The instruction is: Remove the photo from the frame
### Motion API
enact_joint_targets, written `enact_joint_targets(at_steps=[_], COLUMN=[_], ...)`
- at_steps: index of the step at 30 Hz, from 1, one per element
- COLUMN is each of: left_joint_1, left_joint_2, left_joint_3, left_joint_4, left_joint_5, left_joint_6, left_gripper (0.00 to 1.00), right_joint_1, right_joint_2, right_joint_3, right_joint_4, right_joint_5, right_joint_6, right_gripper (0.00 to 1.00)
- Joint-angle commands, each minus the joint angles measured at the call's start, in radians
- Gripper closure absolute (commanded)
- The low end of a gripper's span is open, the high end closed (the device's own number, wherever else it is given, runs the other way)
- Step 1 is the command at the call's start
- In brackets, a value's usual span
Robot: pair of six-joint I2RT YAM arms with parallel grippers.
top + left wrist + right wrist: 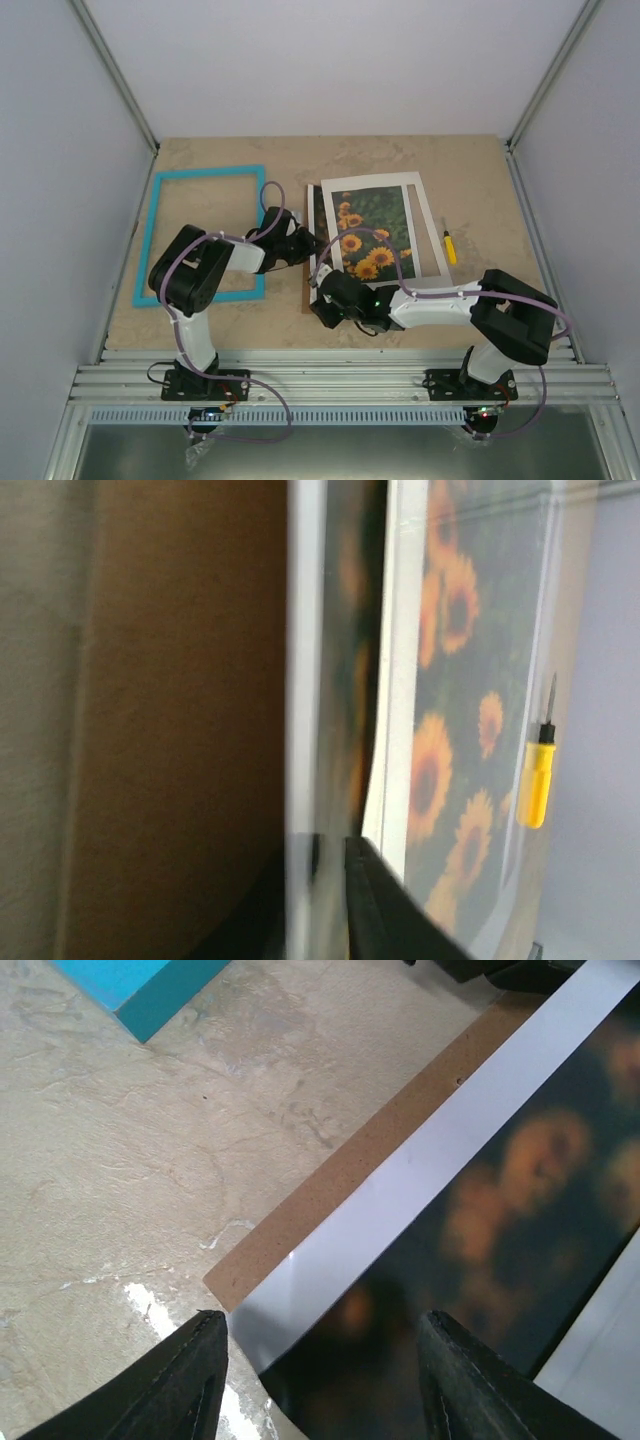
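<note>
The turquoise frame (pixel 200 235) lies empty at the left; its corner shows in the right wrist view (pixel 140 985). The sunflower photo (pixel 365 240) lies under a white mat (pixel 425 225) on a brown fibreboard panel (pixel 308 292). My left gripper (pixel 308 243) is at the stack's left side. In its wrist view the jaws stand close together on the photo's raised white edge (pixel 305 730). My right gripper (pixel 322 285) is open over the photo's near-left corner (pixel 330 1290), with one fingertip (pixel 190 1380) over the table and the other over the print.
A small yellow screwdriver (pixel 449 246) lies right of the mat and also shows in the left wrist view (pixel 537 780). The brown panel (pixel 340 1180) sticks out beyond the photo's left edge. Enclosure walls and posts ring the table.
</note>
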Motion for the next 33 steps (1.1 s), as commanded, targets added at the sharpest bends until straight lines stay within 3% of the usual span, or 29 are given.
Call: enact_joint_targets(at_steps=[1,3,12,23,33], left_joint_1=[0.01,0.013,0.022,0.022,0.022], left_joint_2=[0.014,-0.002,-0.151,-0.323,-0.54], left_joint_3=[0.007,0.004,-0.024,-0.02,0.02], left_joint_4=[-0.036,-0.057,-0.21,-0.467,-0.724], left_joint_5=[-0.018,-0.03,-0.13,-0.267,-0.429], left_joint_6=[0.045,0.058,0.151,0.253,0.301], left_gripper=[0.91,0.99,1.0,1.0,1.0], right_joint_1=[-0.006,-0.006,-0.009,-0.116,-0.248], right_joint_2=[-0.036,-0.048,-0.146,-0.24,-0.32], right_joint_3=[-0.014,-0.016,-0.001,-0.004,-0.13], right_joint_4=[0.024,0.023,-0.009,-0.055,0.026], right_joint_5=[0.002,-0.004,0.029,0.067,0.034], right_joint_6=[-0.012,-0.016,-0.062,-0.1,-0.075], right_gripper=[0.45,0.41,0.27,0.2,0.18])
